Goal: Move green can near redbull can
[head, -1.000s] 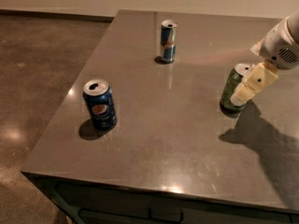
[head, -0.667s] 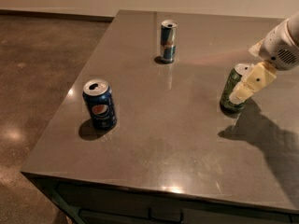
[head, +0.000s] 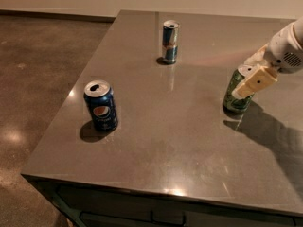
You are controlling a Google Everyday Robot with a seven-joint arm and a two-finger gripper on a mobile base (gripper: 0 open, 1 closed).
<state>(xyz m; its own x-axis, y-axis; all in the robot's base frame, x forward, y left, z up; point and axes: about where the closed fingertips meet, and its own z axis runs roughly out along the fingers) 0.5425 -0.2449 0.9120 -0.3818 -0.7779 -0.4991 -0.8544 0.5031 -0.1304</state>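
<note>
Hand (head: pixel 244 78) is at the right side of the desk (head: pixel 180 136), reaching in from the right edge of my view. It is closing around the top half of the green can (head: pixel 235 103). One cream finger (head: pixel 255 81) lies across the can's near side and the other shows just behind its silver top. The can stands upright on the desk, casting a shadow to the right. The redbull can (head: pixel 170 41) stands upright towards the far edge, well apart from the green can and to its left. A Pepsi can (head: pixel 101 106) stands upright near the left edge, closer to me. Brown floor (head: pixel 33 79) shows beyond the desk's left side.
</note>
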